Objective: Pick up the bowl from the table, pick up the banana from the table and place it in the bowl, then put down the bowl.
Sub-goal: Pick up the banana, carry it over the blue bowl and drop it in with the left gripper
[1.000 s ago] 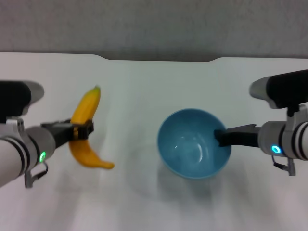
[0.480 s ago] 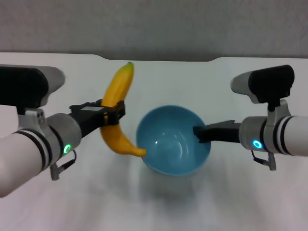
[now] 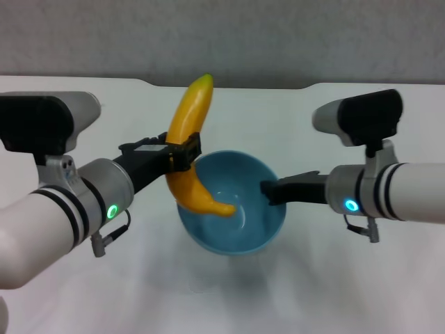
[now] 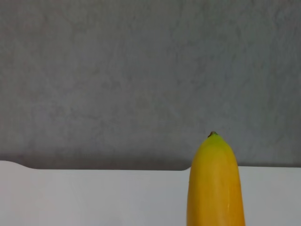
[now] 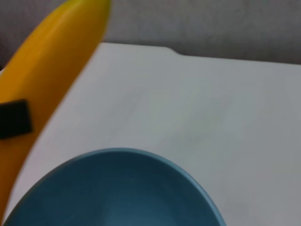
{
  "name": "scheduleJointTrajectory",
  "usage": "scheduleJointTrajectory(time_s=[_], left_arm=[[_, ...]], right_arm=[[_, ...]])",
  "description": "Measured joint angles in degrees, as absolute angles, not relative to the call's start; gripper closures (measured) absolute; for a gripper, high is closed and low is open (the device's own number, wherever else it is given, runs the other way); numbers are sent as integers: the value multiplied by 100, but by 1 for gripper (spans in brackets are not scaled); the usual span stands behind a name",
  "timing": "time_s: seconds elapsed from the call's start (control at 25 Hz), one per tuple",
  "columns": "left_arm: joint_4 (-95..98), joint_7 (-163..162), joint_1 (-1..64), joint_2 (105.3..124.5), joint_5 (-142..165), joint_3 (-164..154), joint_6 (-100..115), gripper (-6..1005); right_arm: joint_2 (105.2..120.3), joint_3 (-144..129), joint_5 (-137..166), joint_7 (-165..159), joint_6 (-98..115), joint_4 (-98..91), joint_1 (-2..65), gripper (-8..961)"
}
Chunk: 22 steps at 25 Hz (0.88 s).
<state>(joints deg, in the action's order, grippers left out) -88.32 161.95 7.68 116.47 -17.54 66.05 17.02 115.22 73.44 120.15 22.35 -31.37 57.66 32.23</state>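
- Head view: the left gripper (image 3: 182,154) is closed on the middle of the banana (image 3: 189,147), holding it in the air above the white bench (image 3: 83,111).
- The banana stands nearly upright, with its upper end pointing toward the far edge of the bench and its lower curved end reaching over the left rim and into the bowl (image 3: 233,202).
- The right gripper (image 3: 271,191) comes in from the right and is clamped on the right rim of the light-blue bowl. The bowl appears to be held just above the bench, with a faint shadow under it.
- The bowl sits at the middle of the scene, between the two arms, and its open side faces up.
- A shallow notch is cut into the far edge of the bench, and a grey wall (image 3: 278,35) lies beyond it.
- Left wrist view: only the rounded upper end of the banana (image 4: 215,183) shows, with a small dark tip. Behind it are the far edge of the bench (image 4: 94,197) and the grey wall (image 4: 141,70). The gripper's own fingers are not visible here.
- Right wrist view: the far rim and blue inside of the bowl (image 5: 117,193) fill the near part of the picture. The banana (image 5: 51,84) slants up at the bowl's left side, with a dark finger pad (image 5: 14,118) of the left gripper pressed against its skin. The white bench (image 5: 211,117) stretches behind.
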Motion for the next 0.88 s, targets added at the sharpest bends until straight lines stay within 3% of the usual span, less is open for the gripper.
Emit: scheduleJointTrajectory(time_s=[0.88], left_arm=[[-8143, 16164, 901, 11632, -1933, 6122, 749, 496]], right_arm=[[11522, 7223, 11811, 2285, -2979, 5597, 3465, 825]])
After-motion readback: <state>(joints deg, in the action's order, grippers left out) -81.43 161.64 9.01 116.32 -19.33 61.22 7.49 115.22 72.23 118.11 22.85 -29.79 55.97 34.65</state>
